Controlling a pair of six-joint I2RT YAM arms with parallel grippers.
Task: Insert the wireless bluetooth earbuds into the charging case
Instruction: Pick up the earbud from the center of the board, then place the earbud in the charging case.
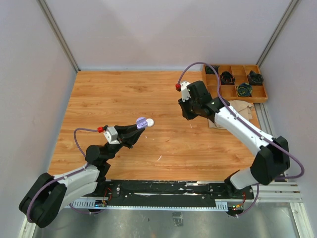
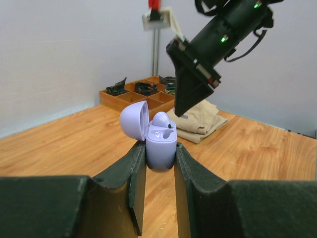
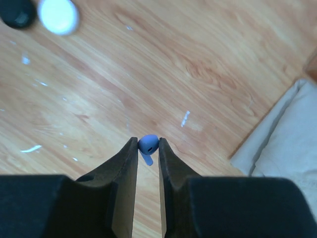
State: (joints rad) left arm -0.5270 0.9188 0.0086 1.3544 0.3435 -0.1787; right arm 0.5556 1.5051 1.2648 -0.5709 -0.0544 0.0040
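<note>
While the left gripper [image 2: 159, 152] pinches one open lilac charging case [image 2: 161, 141] upright by its base, one lilac earbud [image 2: 160, 119] sits inside it. One white round case [image 1: 149, 122] lies on the wooden table [image 1: 124, 94] just beside those fingertips. Farther out, the right gripper [image 3: 147, 148] is closed on a second lilac earbud [image 3: 148, 143] above the boards. Beyond lie one folded beige cloth [image 1: 242, 110] and one divided wooden tray [image 1: 237, 65] holding four dark bundles [image 1: 243, 89]. Pale walls [image 1: 163, 29] close three sides.

You have two lilac earbuds [image 3: 148, 144], one open lilac charging case [image 2: 161, 148], one white round case [image 1: 149, 122], one wooden compartment tray [image 1: 210, 89], four dark coiled bundles [image 1: 227, 77] and one folded beige cloth [image 1: 245, 105].
</note>
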